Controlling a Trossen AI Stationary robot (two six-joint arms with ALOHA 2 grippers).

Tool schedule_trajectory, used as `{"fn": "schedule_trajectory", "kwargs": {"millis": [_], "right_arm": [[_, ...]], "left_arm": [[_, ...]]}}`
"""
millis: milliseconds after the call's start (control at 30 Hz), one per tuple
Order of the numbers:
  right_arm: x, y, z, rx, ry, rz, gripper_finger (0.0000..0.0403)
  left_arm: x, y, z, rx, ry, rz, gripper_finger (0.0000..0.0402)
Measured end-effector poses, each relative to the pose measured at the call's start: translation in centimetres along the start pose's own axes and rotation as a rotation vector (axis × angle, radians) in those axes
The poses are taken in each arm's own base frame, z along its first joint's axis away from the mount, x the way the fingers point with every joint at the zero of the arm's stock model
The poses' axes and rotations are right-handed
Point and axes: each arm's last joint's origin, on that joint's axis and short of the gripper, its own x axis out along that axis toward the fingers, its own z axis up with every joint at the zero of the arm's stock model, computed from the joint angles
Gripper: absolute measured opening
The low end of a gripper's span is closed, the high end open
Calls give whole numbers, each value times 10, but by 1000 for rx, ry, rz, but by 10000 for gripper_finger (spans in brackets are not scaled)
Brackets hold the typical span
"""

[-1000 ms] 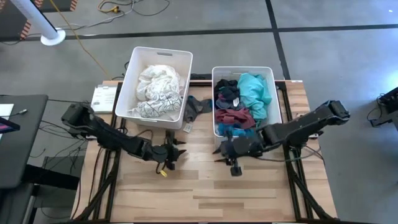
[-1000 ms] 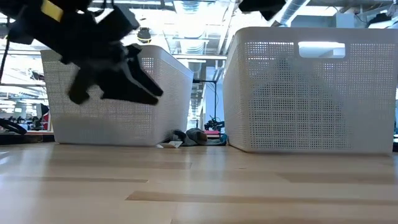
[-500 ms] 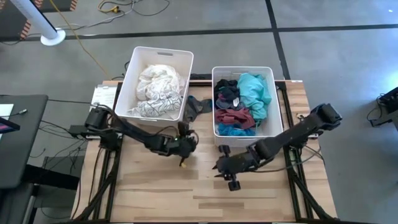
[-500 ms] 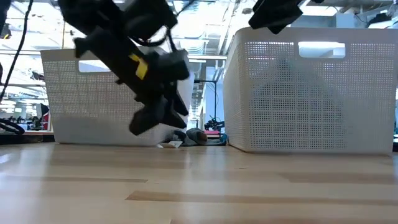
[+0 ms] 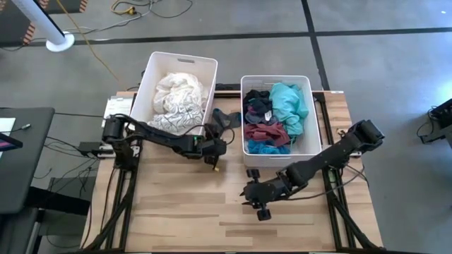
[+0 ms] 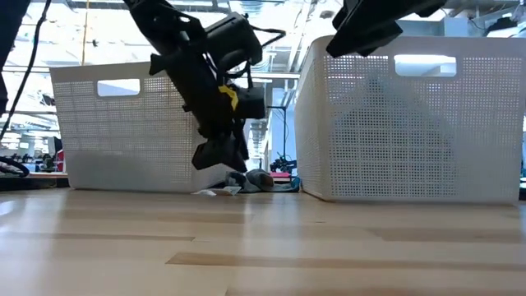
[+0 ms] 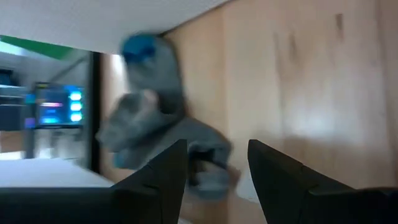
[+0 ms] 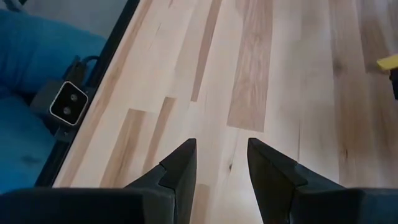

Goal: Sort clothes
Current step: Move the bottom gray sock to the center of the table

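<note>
Left bin [image 5: 151, 79] is sitting at the worktop [image 5: 212, 219] back edge, holding the white and cream clothes [image 5: 178, 99].

Left end effector [image 5: 215, 150] is hanging just in front of the gap between the bins, fingers parted and gripping nothing. Through its wrist camera the fingers [image 7: 163, 171] are pointing at a grey garment [image 7: 168, 134] lying crumpled on the worktop.

That grey garment [image 5: 224, 120] is lying in the gap, between the two bins, outside both. In the low view it [image 6: 246, 181] is sitting just below the left end effector [image 6: 215, 152].

Right bin [image 5: 311, 106] is holding the teal, dark and maroon clothes [image 5: 274, 116].

Right end effector [image 5: 253, 195] is hovering over bare worktop in front of the right bin, fingers [image 8: 177, 165] parted, empty.
</note>
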Motion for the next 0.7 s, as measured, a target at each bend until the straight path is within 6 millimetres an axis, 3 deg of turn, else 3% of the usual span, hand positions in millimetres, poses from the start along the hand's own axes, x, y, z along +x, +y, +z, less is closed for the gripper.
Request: {"fn": "schedule_trajectory", "kwargs": {"millis": [200,533,700], "right_arm": [[0,0,2,3,-21,3,159],[0,1,7,11,-74,15,159],[0,1,7,11,-75,15,159]], "left_arm": [[10,1,-5,-42,-14,-147,165],[33,-9,-12,-65,40,-199,162],[32,-8,-12,-77,41,-206,103]]}}
